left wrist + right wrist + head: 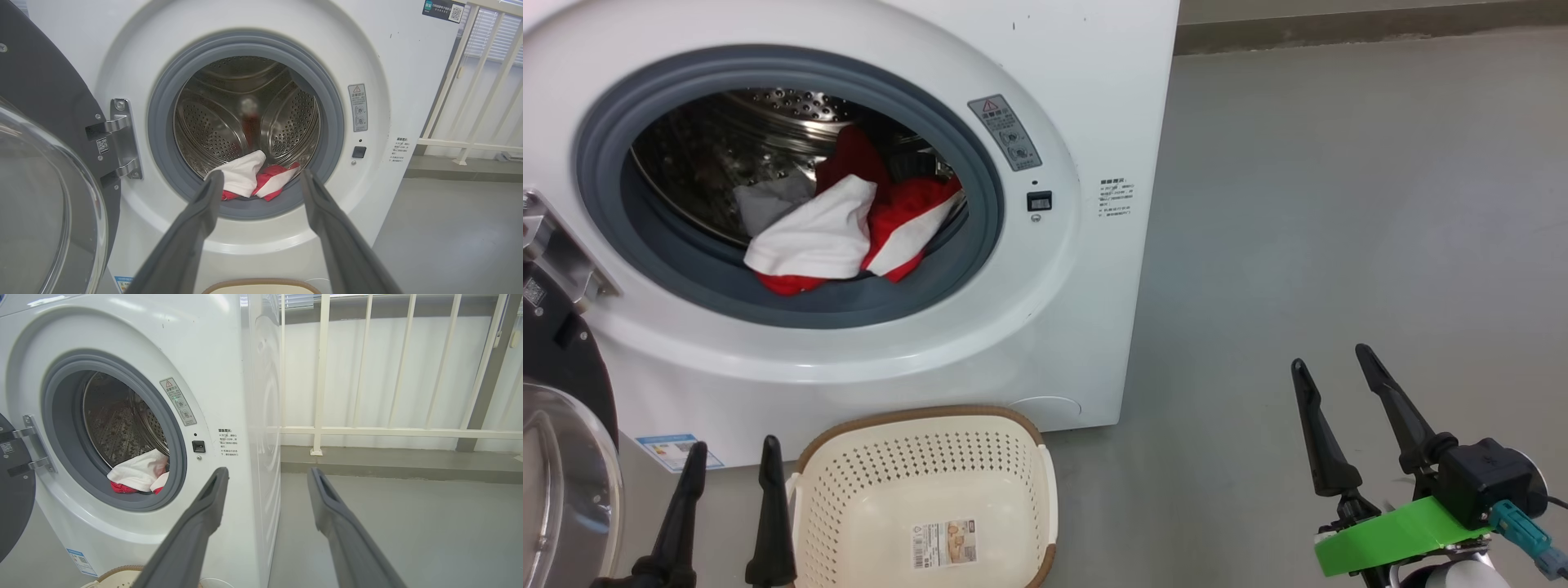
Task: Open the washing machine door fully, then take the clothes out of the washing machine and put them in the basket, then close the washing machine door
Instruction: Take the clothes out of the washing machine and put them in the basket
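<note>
Red and white fabric clothes (837,233) heaped at front lip of white front-loading washing machine (1094,98): likely soft, light, limp; best pinched at raised white fold. Empty, spread wide: left hand (734,445), right hand (1330,358).

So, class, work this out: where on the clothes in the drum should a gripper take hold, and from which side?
Probably the raised white fold of the clothes at the front of the pile, where it rests on the grey gasket. Come straight in through the open front, jaws straddling that fold: it bulges up and sits nearest, and the open left gripper faces it.
</note>
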{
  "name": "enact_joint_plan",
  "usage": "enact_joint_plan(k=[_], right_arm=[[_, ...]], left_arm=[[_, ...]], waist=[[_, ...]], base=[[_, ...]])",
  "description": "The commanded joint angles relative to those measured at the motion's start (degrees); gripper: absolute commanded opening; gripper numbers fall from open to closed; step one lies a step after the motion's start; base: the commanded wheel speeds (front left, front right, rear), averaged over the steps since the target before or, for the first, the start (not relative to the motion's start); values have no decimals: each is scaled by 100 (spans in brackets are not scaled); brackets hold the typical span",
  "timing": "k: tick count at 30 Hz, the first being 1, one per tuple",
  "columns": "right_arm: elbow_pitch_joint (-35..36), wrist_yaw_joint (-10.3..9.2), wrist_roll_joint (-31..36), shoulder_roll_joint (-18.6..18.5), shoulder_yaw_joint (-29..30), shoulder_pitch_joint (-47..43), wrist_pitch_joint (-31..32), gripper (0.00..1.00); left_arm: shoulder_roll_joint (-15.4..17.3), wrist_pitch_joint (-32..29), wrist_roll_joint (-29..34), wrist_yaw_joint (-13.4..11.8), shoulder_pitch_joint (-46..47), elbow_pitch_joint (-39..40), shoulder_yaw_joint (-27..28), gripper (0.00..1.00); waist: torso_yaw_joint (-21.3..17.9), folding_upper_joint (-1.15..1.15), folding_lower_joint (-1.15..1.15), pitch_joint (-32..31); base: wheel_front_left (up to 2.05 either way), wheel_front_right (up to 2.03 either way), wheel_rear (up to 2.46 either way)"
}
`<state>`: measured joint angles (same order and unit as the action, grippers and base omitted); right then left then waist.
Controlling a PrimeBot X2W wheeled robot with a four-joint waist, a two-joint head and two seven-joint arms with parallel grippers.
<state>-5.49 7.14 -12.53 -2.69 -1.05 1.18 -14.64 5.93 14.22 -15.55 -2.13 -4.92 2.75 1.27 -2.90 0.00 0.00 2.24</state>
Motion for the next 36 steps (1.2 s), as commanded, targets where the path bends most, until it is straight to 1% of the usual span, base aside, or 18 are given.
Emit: enact_joint_plan(k=[1, 13, 22, 33, 36], right_arm=[[156, 35, 14, -19, -159, 146, -36, 100], [188, 35, 44, -19, -191, 148, -36, 100], [257, 35, 119, -19, -201, 213, -36, 100], [342, 35, 243, -19, -204, 316, -36, 100], [383, 35, 265, -19, -205, 337, -36, 100]], left_arm=[[94, 48, 37, -38, 238, 133, 155, 100], [77, 47, -8, -93, 303, 127, 101, 100], [0, 64, 45, -138, 619, 176, -15, 100], [-160, 76, -15, -84, 1167, 99, -148, 100], [-185, 76, 7, -26, 1376, 32, -201, 100]], waist=[[4, 0, 0, 4], [58, 0, 0, 105], [183, 0, 0, 479], [272, 0, 0, 966], [287, 0, 0, 1142]], base=[[0, 0, 0], [0, 0, 0], [0, 0, 0], [0, 0, 0], [0, 0, 0]])
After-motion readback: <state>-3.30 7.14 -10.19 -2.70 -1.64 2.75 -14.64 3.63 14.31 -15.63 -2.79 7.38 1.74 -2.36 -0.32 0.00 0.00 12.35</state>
